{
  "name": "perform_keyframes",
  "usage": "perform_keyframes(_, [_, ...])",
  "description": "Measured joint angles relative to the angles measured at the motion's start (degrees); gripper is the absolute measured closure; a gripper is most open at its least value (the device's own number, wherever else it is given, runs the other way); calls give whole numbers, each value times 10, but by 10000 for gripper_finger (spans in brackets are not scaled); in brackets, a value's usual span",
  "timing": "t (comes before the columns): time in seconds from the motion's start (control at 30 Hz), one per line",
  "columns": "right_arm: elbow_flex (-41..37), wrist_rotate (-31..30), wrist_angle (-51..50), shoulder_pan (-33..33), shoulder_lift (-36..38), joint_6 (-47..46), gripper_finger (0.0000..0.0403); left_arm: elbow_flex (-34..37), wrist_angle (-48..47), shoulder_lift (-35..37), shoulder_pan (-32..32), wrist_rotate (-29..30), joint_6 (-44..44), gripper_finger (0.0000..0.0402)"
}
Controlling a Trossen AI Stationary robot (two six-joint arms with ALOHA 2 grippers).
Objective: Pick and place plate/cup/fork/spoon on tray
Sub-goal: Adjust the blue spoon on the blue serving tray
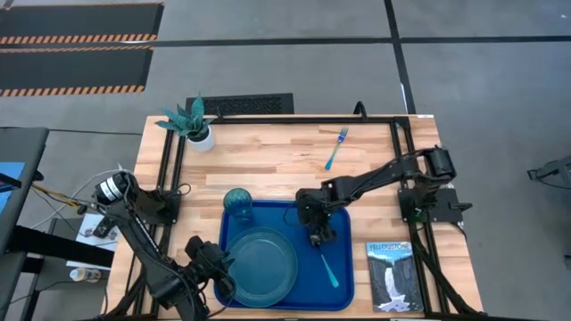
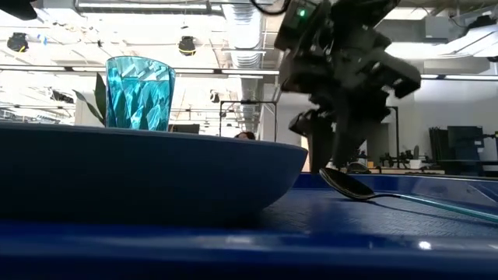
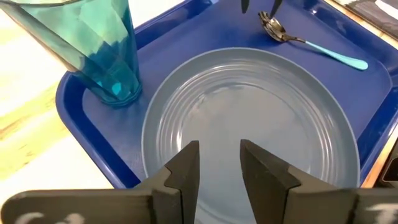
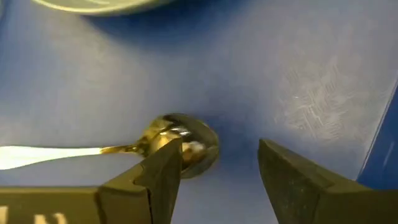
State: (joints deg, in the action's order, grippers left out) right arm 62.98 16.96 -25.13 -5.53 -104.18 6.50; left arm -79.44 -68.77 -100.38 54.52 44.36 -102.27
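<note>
The blue tray (image 1: 343, 299) holds the teal plate (image 1: 260, 265), the teal cup (image 1: 237, 203) at its far left corner, and the spoon (image 1: 328, 266) to the right of the plate. The spoon lies flat with its dark bowl (image 4: 196, 140) toward the far side. The light-blue fork (image 1: 335, 149) lies on the wooden table beyond the tray. My right gripper (image 1: 318, 236) is open and points down over the spoon's bowl. My left gripper (image 3: 219, 162) is open and empty, over the plate's near left part. My right gripper comes from above with one finger (image 4: 163, 163) right beside the spoon's bowl (image 4: 198, 144) and the other well apart from it. I cannot tell whether that finger touches the bowl. The spoon lies flat on the tray.
A Yellowstone book (image 1: 393, 275) lies right of the tray at the near edge. A white pot with a teal plant (image 1: 198, 132) stands at the far left corner. Bare wood lies between the tray and the fork.
</note>
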Motion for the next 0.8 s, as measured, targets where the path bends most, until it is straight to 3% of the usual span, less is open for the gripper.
perform_keyframes(0.23, [0, 29, 3, -1, -13, 0, 196, 0, -19, 0, -2, 0, 6, 299])
perform_keyframes(0.67, [0, 30, 5, 0, -11, -8, 384, 0, -24, 0, -10, 0, 6, 299])
perform_keyframes(0.8, [0, 31, 2, 6, -11, -44, 387, 0, -24, 0, -10, 0, 6, 299])
